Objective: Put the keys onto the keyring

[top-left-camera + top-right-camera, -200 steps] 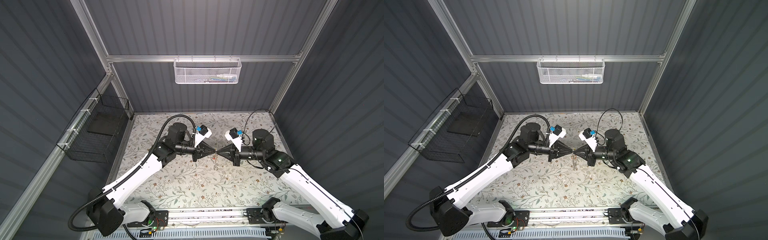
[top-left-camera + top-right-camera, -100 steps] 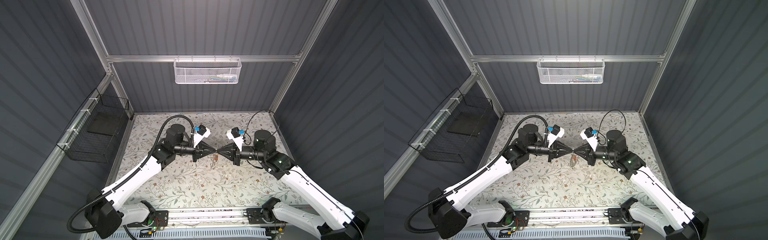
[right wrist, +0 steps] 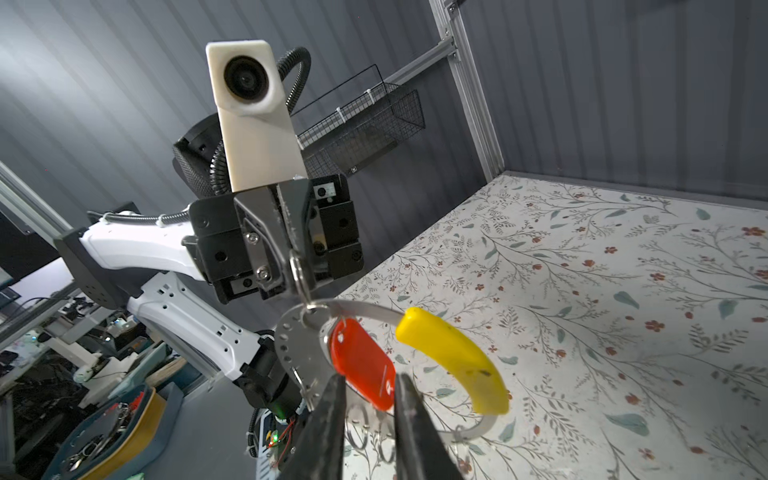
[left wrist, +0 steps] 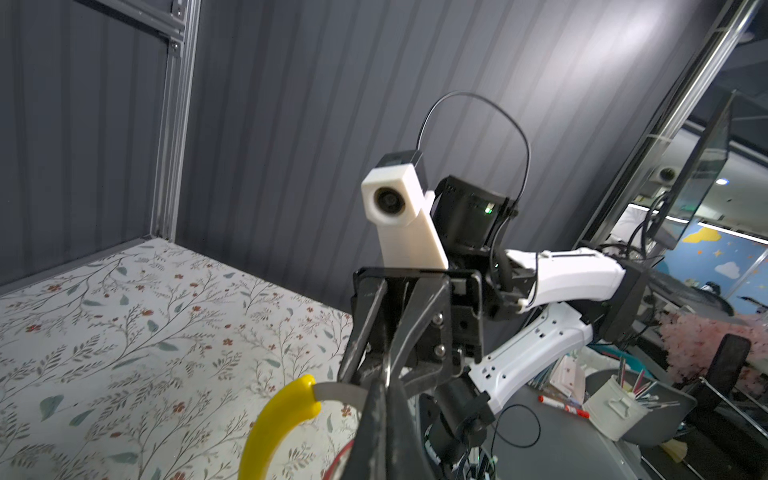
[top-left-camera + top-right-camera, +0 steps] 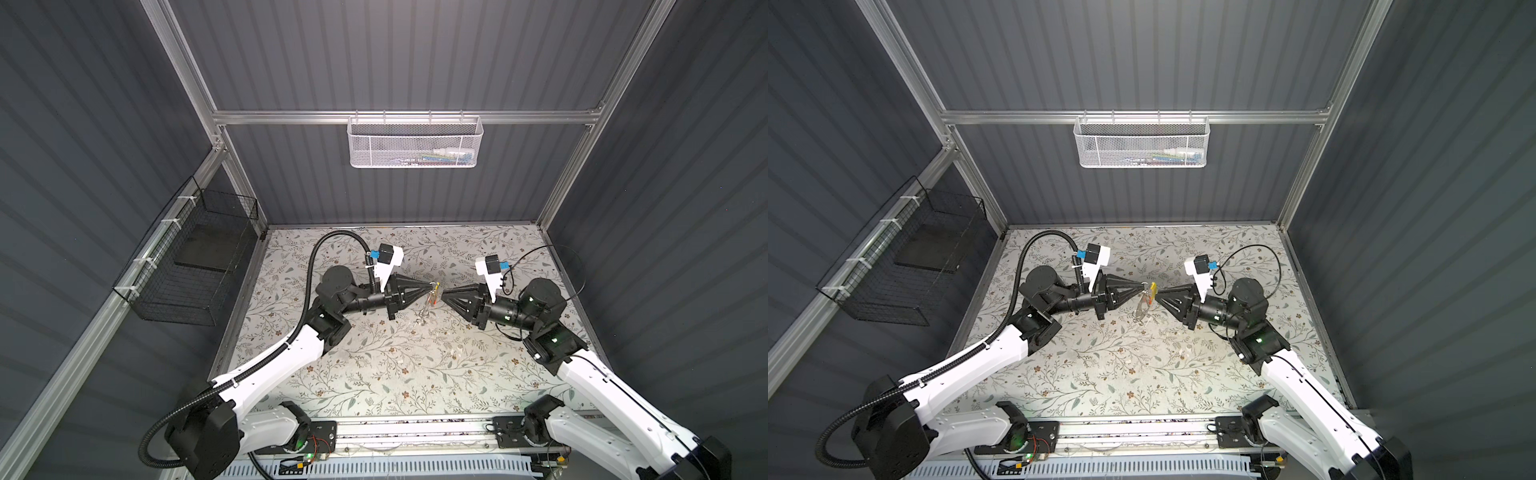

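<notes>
Keyring [image 3: 453,357] hung from left hand [image 3: 297,259], clamped seemingly on its grey rim; keys [image 3: 361,365] dangled below; right hand [image 3: 369,380] parted just beside them.

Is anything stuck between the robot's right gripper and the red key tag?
No, nothing visible. The right gripper is open right at the red tag of the keys, only air between them. The left gripper pinches the keyring.

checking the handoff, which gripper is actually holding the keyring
The left gripper: its jaws are shut on the grey hoop of the keyring. The right gripper has its jaws apart, pinching nothing.
</notes>
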Tool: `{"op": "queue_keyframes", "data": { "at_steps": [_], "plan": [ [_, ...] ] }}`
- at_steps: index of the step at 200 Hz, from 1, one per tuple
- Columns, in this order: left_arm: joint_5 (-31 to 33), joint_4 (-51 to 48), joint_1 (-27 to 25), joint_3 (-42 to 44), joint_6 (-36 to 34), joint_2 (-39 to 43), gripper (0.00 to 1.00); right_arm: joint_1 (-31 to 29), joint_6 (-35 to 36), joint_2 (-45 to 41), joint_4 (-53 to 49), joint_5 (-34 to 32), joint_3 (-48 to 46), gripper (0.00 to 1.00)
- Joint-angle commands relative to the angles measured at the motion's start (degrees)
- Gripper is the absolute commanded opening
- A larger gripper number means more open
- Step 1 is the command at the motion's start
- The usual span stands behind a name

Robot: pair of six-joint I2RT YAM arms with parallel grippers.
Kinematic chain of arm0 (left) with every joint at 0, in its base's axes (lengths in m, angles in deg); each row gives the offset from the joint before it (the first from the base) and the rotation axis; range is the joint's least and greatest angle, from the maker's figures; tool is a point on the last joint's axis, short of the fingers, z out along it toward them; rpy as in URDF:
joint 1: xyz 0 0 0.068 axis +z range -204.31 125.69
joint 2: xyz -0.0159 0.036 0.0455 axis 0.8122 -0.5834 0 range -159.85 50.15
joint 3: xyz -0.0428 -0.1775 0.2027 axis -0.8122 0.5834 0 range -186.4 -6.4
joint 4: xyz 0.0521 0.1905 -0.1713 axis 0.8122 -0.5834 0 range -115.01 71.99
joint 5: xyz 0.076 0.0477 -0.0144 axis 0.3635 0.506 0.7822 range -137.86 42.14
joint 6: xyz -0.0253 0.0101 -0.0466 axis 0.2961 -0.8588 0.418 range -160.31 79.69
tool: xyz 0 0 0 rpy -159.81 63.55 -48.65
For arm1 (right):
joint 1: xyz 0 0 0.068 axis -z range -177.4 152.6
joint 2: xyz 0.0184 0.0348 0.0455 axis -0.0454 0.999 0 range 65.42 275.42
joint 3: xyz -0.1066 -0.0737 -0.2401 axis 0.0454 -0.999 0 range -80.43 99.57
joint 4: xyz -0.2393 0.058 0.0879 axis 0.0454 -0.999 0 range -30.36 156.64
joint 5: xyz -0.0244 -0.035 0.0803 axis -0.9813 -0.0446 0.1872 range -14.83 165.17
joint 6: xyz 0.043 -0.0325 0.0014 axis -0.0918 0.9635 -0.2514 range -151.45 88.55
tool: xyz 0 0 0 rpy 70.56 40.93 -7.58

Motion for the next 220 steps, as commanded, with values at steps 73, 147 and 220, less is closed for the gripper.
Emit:
{"op": "queue_keyframes", "data": {
  "at_steps": [73, 147, 220],
  "plan": [
    [-0.61, 22.65, -0.51, 0.95, 15.63, -6.2, 0.0, -0.18, -10.57, 6.44, 17.19, 4.0, 0.85, 0.23],
    [-0.59, 23.78, -1.19, 0.78, 16.22, -7.86, 0.0, -2.18, -9.4, 8.36, 16.28, 4.07, 2.88, 0.23],
    [0.29, 18.36, -1.17, 0.01, 12.44, -5.92, 0.0, -2.01, -0.75, -0.66, 3.98, -4.28, -0.41, 0.31]
  ]
}}
